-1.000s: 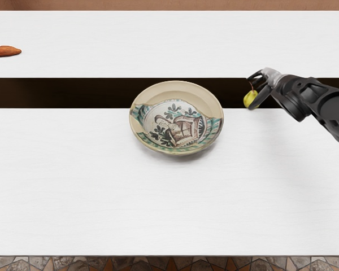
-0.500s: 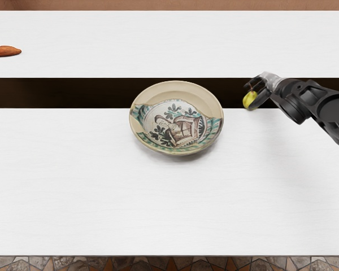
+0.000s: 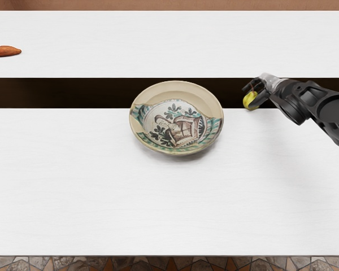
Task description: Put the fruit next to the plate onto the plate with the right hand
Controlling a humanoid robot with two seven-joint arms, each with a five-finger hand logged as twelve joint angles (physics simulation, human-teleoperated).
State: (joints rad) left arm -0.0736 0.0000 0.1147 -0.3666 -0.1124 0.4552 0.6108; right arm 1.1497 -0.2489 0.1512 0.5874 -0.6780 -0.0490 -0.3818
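Right hand comes in on its dark arm from the right of the plate, its fingers curled down and pinching the small yellow-green fruit from above; the left hand is not in view. Beneath everything lies the white worktop, with a dark gap running behind the plate and a second white surface beyond it. The plate is shallow and painted, near the worktop's far edge, with a broad, patterned centre. The fruit is held well to the right of the plate, level with its far rim and right at the brink of the gap; whether it is clear of the worktop cannot be told. The step in hand looks to be the grasp. To do the carry well after that the robot would probably raise the fruit enough to pass over the plate's raised rim, travel straight left toward the plate rather than drift back over the gap, and hold the pinch firm, since so small and round a thing would likely slip or roll. Releasing low over the plate's middle should stop it bouncing out. A small orange-brown object, far to the left of the plate, is likely no part of this.
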